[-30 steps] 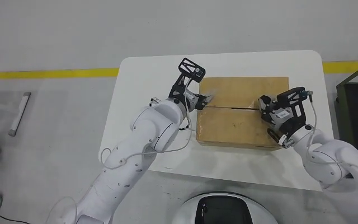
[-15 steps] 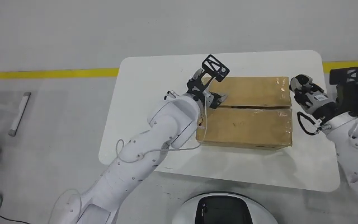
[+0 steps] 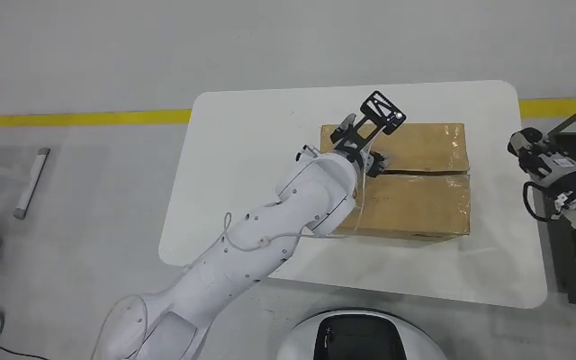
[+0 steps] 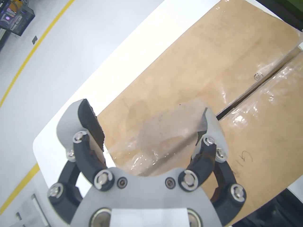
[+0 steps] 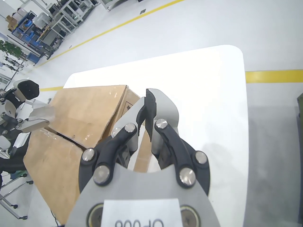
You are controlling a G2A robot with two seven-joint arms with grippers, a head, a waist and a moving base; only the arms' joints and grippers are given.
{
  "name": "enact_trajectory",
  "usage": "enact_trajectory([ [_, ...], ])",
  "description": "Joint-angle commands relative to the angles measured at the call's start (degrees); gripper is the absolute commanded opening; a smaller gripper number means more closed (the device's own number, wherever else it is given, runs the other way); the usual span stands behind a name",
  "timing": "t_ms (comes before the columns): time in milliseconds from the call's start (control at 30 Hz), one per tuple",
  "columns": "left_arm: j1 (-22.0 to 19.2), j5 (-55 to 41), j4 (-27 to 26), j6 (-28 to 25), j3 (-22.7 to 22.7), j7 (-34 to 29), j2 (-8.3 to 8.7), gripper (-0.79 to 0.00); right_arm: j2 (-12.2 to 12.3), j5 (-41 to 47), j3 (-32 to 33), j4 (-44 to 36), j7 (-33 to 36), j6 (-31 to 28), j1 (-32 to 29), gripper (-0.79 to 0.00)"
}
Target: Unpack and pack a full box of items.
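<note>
Left wrist view: the left claw (image 4: pixel 148 114), spread apart and trailing clear tape (image 4: pixel 170 124), hangs over the closed box (image 4: pixel 213 55) on the surface (image 4: pixel 132 60). The right claw (image 5: pixel 146 112) is pinched together off the box's end. Unsealing looks to be the step in hand; next, the flaps need prying open.

**Left arm stretched long with fingers spread, right arm at the edge with fingers together**

In the top view the left arm (image 3: pixel 270 225) runs from about 7 o'clock up toward 1 o'clock. It is almost straight, and its wrist (image 3: pixel 337 175) lies just past the centre. The left gripper (image 4: pixel 146 115) sits beyond the wrist. Its two fingers (image 4: pixel 88 119) are spread wide, dark pads facing each other across the gap. The right arm (image 3: pixel 562 193) comes in at 3 o'clock, hard against the frame edge, and is bent back on itself. The right gripper (image 5: pixel 145 106) has its fingers drawn together with nothing between them.
</note>
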Motion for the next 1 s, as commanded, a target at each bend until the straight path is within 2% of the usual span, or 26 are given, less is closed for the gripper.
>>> enact_trajectory([
  [0,-0.46,-0.10,0.90,0.67,0.87,0.23,-0.91,0.000,0.03,0.44,1.14,0.87,0.16,-1.11,-0.42,-0.785],
  [400,-3.17,-1.33,7.27,3.45,5.53,1.47,-7.28,0.000,0.24,3.55,7.78,6.71,1.01,-7.90,-3.24,-0.785],
  [767,-5.64,-2.46,13.42,2.79,8.18,2.76,-13.24,0.000,0.22,6.90,11.97,10.05,1.31,-11.53,-5.86,-0.785],
  [967,-6.99,-2.14,16.02,1.83,8.35,2.60,-15.82,0.000,0.10,11.00,13.33,9.87,2.44,-12.35,-7.04,-0.785],
])
